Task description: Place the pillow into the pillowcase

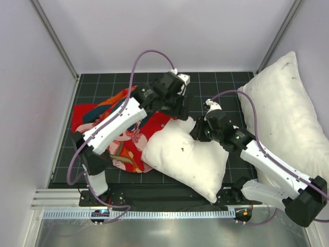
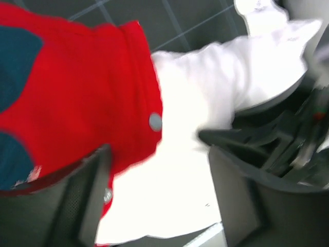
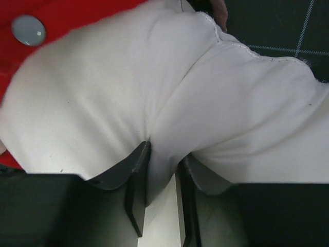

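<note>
The white pillow (image 1: 190, 162) lies slanted mid-table, its left end against the mouth of the red pillowcase (image 1: 85, 116). The pillowcase is spread out to the left, partly under my left arm. Above the pillow's far corner my left gripper (image 1: 180, 110) is open. In the blurred left wrist view, its gripper (image 2: 159, 170) has wide-apart fingers over the pillow (image 2: 205, 87) and the pillowcase edge (image 2: 77, 92). My right gripper (image 1: 198, 129) is at the middle of the pillow's far edge. Seen from the right wrist, the gripper (image 3: 163, 154) pinches a fold of pillow (image 3: 103, 92); red pillowcase (image 3: 77, 10) shows top left.
A larger, longer white pillow (image 1: 288, 118) with dark specks leans along the right wall. The black gridded mat (image 1: 216, 82) covers the table, with white walls on three sides. A metal rail (image 1: 154, 213) runs along the near edge by the arm bases.
</note>
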Action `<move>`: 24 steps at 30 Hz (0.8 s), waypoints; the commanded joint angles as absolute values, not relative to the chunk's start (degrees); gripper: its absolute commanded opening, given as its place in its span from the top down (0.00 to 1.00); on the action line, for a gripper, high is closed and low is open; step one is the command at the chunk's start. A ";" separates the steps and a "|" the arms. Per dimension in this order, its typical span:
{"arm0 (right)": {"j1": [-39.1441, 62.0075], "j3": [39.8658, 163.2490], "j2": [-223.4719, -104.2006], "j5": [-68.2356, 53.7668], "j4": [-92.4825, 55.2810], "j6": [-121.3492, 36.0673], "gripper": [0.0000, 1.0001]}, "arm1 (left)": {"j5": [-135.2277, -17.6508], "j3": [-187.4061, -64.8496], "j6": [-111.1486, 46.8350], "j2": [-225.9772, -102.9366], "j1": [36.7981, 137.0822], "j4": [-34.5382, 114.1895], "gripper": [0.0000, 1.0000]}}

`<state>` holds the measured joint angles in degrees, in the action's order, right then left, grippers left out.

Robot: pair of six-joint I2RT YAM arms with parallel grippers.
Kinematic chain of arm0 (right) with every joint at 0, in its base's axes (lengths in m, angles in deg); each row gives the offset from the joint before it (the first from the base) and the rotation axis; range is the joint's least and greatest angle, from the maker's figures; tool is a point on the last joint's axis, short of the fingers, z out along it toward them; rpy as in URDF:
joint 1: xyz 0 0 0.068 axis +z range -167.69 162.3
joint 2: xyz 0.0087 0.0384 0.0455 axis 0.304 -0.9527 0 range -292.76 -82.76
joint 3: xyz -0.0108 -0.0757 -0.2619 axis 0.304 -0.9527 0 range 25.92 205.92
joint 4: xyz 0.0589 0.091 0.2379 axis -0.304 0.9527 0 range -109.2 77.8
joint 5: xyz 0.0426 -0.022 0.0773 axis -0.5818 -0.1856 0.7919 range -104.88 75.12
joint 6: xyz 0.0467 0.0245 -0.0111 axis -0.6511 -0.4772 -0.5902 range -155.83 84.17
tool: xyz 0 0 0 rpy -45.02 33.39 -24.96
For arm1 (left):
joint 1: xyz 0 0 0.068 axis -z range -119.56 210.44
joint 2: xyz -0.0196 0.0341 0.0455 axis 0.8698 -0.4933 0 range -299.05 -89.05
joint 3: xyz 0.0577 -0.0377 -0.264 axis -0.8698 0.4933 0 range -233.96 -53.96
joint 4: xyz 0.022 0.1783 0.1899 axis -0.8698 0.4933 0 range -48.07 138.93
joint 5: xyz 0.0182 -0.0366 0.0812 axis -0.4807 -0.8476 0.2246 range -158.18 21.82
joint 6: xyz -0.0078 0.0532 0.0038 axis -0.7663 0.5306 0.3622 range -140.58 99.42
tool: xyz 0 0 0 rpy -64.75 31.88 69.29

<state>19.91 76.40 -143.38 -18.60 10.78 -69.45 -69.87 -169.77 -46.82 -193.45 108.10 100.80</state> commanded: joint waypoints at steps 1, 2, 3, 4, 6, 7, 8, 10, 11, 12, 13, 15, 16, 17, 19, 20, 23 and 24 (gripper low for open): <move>20.10 74.44 -138.40 -16.55 7.52 -67.29 0.61 | -47.76 -169.45 -41.93 -185.92 113.78 108.36 0.17; 20.18 74.09 -136.04 -16.20 7.52 -67.12 0.59 | -45.18 -168.58 -42.11 -184.95 114.83 109.16 0.14; 20.10 73.57 -134.89 -15.85 7.61 -66.33 0.57 | -42.89 -166.13 -42.37 -183.81 116.24 109.95 0.08; 20.18 73.47 -134.00 -15.58 7.78 -65.98 0.55 | -40.60 -164.72 -42.90 -181.53 116.95 110.65 0.06; 20.10 73.38 -131.90 -12.86 8.83 -65.36 0.54 | -37.60 -160.85 -43.43 -178.45 117.48 110.75 0.03; 20.18 73.38 -131.28 -12.07 9.19 -64.92 0.54 | -37.33 -156.57 -43.86 -175.48 117.57 110.31 0.02; 20.19 73.38 -130.84 -9.80 9.45 -64.74 0.53 | -35.68 -154.44 -44.13 -174.14 117.48 110.13 0.01; 20.27 72.77 -129.17 -7.33 9.11 -64.22 0.51 | -34.00 -148.31 -44.57 -171.68 117.48 109.35 0.00; 20.36 72.07 -128.55 -5.05 8.15 -64.22 0.48 | -33.99 -146.44 -44.31 -169.84 117.31 108.82 0.01; 20.45 71.72 -127.15 -4.16 7.62 -64.21 0.47 | -34.68 -144.42 -44.13 -169.04 117.04 107.94 0.00; 20.80 71.37 -126.62 -3.11 7.00 -64.65 0.47 | -36.17 -141.44 -43.96 -168.42 115.82 107.07 0.00; 21.15 71.01 -125.82 -1.26 5.69 -65.18 0.46 | -40.90 -138.70 -43.26 -167.54 114.50 104.34 0.00; 21.76 71.10 -125.65 -0.64 5.42 -65.62 0.45 | -42.41 -137.47 -42.90 -167.28 113.62 103.29 0.00; 22.12 71.62 -125.65 -0.29 5.33 -66.14 0.45 | -43.64 -135.28 -42.38 -167.36 112.14 101.45 0.00; 23.26 72.50 -126.34 -0.02 5.94 -66.41 0.41 | -45.59 -134.29 -42.37 -168.23 111.33 100.82 0.00; 24.57 73.55 -126.61 -0.46 6.98 -66.24 0.40 | -46.29 -134.12 -42.11 -169.20 111.07 100.82 0.04; 27.64 75.05 -127.75 -2.83 8.31 -66.15 0.37 | -48.66 -133.68 -41.94 -170.96 110.98 100.38 0.31; 28.44 75.66 -127.93 -3.36 8.40 -66.15 0.36 | -48.58 -133.85 -42.37 -172.36 111.06 100.90 0.43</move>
<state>25.75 71.96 -127.38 -4.09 9.25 -65.80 -45.79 -133.73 -42.99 -170.70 110.98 103.86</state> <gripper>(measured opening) 0.630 0.657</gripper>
